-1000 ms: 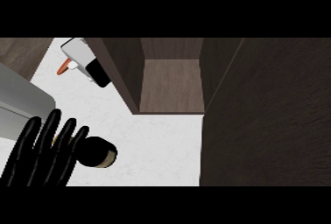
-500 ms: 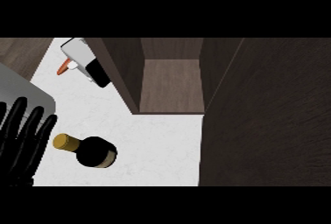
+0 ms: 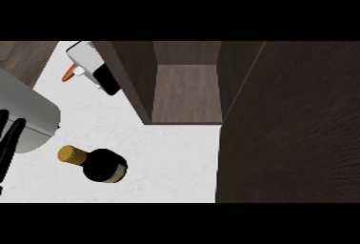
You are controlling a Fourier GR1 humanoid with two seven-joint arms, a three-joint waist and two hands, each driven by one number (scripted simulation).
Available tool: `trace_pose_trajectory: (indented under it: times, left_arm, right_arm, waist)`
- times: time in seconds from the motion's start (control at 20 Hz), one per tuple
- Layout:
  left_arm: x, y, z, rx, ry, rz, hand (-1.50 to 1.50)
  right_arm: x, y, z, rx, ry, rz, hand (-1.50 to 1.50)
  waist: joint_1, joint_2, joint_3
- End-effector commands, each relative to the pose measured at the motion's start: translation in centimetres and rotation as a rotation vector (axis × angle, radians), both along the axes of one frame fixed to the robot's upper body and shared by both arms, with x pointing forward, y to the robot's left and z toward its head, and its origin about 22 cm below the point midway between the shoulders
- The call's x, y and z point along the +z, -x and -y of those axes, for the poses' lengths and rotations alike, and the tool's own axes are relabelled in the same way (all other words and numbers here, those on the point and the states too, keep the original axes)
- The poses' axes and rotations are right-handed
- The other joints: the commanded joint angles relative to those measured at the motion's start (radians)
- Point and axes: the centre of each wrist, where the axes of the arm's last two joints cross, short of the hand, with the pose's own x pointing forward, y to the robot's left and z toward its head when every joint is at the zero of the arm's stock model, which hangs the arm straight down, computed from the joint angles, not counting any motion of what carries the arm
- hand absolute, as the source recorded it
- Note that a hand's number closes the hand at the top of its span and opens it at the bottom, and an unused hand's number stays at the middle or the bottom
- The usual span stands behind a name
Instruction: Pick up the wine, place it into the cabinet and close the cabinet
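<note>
Head view: wine (image 3: 98,164) stands free on counter (image 3: 169,157); left hand (image 3: 7,143) (fingers straight) at frame edge

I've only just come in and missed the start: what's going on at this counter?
Nothing is being held at the moment. The wine bottle stands by itself on the white counter, gold cap showing. The robot's left hand shows only as a few dark fingers at the view's left edge, apart from the bottle. The cabinet behind stands open with its shelf bare, its dark door swung out on the right. The right hand is out of view. The bottle is not yet picked up.
</note>
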Motion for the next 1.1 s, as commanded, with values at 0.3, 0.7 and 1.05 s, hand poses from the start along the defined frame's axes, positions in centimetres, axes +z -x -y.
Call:
trace_pose_trajectory:
  times: [0.3,0.7,1.05]
  left_arm:
    - [-0.5,1.1,-3.2,-0.081,0.114,-0.015,-1.5]
    - [-5.9,-1.7,-5.7,-0.093,0.146,-0.088,-1.5]
    - [-9.5,-1.8,-6.5,-0.124,0.139,-0.118,-1.5]
  right_arm:
    - [1.9,2.3,0.4,0.02,-0.017,0.039,-1.5]
    - [1.3,1.5,1.3,0.021,-0.007,0.032,-1.5]
    - [2.6,3.0,-0.3,0.034,-0.025,0.045,-1.5]
  waist:
    - [0.007,-0.001,-0.001]
    - [-0.001,0.003,0.001]
    - [-0.004,0.002,0.001]
